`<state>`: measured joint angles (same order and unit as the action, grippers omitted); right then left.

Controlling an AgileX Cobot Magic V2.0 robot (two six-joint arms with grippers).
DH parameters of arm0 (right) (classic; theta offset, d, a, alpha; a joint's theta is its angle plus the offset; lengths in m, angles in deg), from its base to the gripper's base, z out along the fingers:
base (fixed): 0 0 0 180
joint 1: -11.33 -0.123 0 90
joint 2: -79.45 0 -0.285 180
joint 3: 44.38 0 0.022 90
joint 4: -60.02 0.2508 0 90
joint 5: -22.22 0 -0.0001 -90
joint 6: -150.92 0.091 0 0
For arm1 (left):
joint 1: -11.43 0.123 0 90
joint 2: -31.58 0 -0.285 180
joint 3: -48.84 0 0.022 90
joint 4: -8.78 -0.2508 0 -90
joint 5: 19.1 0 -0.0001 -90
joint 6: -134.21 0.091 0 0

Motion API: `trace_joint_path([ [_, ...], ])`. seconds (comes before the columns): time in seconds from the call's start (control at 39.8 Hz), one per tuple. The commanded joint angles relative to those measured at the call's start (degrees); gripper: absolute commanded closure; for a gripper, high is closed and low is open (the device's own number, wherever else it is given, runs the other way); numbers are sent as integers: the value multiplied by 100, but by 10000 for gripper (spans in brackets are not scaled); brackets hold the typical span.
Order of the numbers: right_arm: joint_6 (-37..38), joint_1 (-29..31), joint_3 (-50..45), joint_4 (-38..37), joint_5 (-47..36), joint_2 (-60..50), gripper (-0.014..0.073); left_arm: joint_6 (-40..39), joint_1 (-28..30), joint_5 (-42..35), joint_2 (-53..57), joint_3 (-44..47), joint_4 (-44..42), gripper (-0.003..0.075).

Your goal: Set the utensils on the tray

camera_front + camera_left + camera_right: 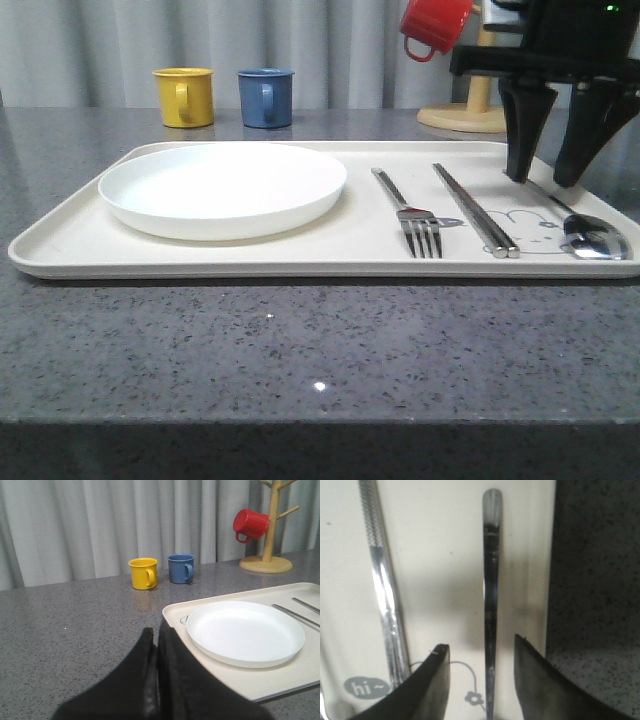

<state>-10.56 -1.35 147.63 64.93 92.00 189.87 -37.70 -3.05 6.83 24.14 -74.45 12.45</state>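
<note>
Between the spread right gripper [481,672] fingers, spoon [490,610] handle

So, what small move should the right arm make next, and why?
Probably lift straight up and pull back. The right gripper is open, its fingers astride the slim silver spoon, which lies flat on the cream rectangular tray beside the steel chopsticks and four-tined fork.

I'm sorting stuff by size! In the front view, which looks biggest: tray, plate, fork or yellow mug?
Largest to smallest, as they look:
1. tray
2. plate
3. fork
4. yellow mug

The mug stands farther from the camera, so the last two are unsure.
</note>
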Motion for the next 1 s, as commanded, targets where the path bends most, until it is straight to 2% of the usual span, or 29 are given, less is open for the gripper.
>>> trace_joint_path([
  [0.0, -188, 8, 166, -24, -131, -685, 254, -67, 10, -439, 7, -135, 57, 738],
  [0.1, -458, 8, 166, -39, -91, -1028, 260, -67, 10, -439, 7, -135, 57, 738],
  [0.15, -591, 8, 166, -68, -43, -1218, 293, -67, 10, -439, 7, -135, 57, 738],
  [0.35, -1056, 8, 59, -116, -160, -1925, 574, -67, 10, -439, 7, -135, 57, 738],
  [0.45, -1277, 8, -368, -116, -574, -2359, 668, -67, 10, -439, 7, -135, 57, 738],
  [0.63, -1709, 8, -1865, -116, -1757, -3377, 662, -67, 10, -439, 7, -135, 57, 738],
  [0.83, -1852, 8, -4016, -128, -4123, -5046, 662, -67, 10, -439, 7, -135, 57, 738],
  [0.98, -1947, 8, -5426, -159, -5331, -6295, 662, -67, 10, -439, 7, -135, 57, 738],
])
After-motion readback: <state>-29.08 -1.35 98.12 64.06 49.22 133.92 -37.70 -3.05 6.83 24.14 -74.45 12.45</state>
